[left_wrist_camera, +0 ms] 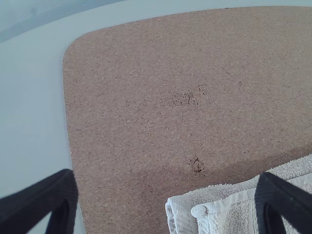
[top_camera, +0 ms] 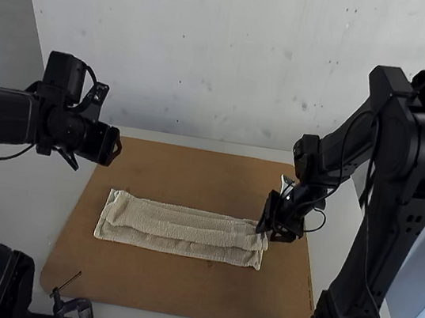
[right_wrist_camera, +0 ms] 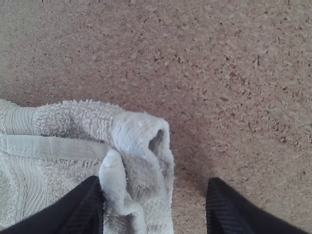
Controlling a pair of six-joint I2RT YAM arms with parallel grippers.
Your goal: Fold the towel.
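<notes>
Towel [top_camera: 179, 224] in long folded strip on board [top_camera: 177, 290]. Right gripper [right_wrist_camera: 156, 184] at 3 o'clock end, fingers apart astride edge, prob for pinch. Left gripper [top_camera: 115, 148] off towards 10, spread too, likely for clearance.

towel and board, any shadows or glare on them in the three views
Left wrist view: soft shadow on the board along the towel; right wrist view: dark smudge of shadow on the board by the right claw; high view: fairly even light, no obvious glare on either.
</notes>
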